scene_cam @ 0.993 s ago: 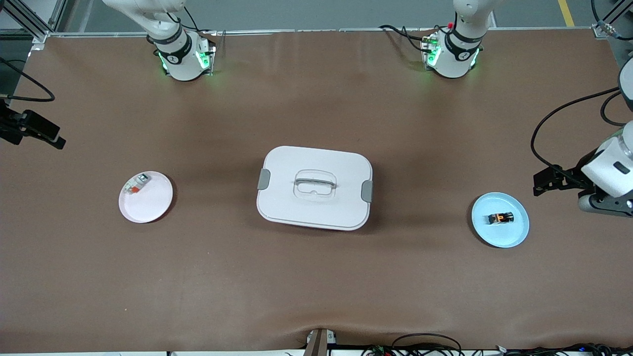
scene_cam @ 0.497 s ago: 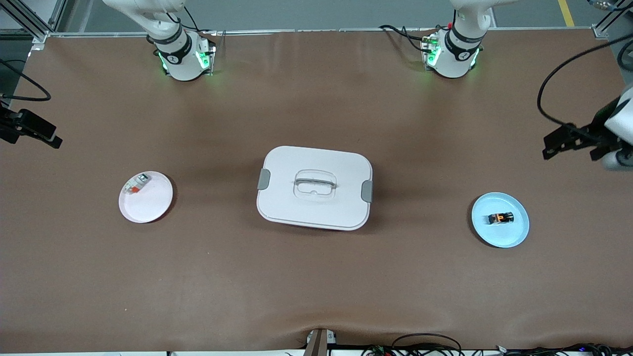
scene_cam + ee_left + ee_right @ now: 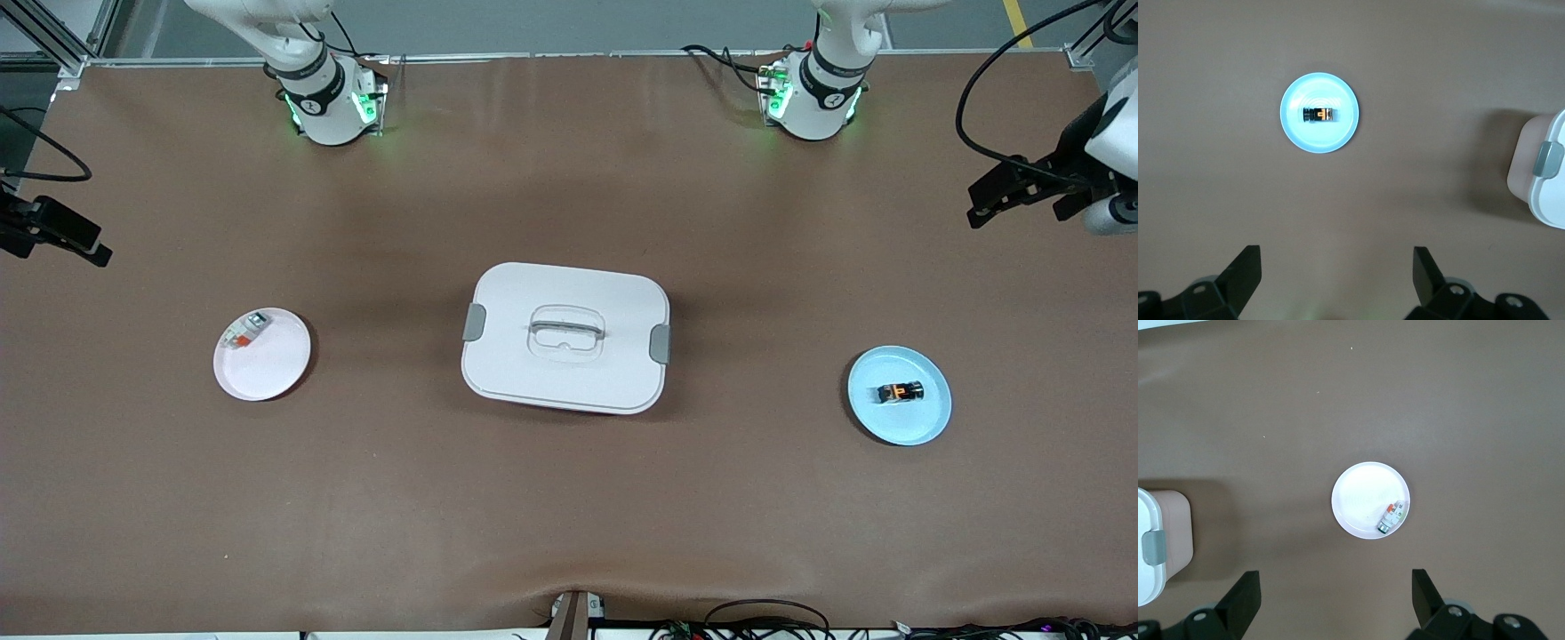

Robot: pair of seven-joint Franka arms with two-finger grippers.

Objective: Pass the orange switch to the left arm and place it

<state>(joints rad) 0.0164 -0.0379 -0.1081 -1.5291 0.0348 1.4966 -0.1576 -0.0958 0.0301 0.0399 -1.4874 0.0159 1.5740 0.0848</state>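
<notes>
White and rounded, the lidded plastic box (image 3: 565, 337) with grey side latches sat shut at the table's middle. At the left arm's end a round pale-blue plate (image 3: 925, 422) held a tiny black and orange battery (image 3: 900, 391) near its centre, long axis running from 9 to 3 o'clock in the front view; which end was orange could not be told. A round pink plate (image 3: 271, 373) at the right arm's end held a small white component (image 3: 245, 331) with a red-orange patch at its 11 o'clock rim. The left gripper (image 3: 1337, 267) hung over bare table with fingers spread apart, empty; the right gripper (image 3: 1335, 590) likewise.
</notes>
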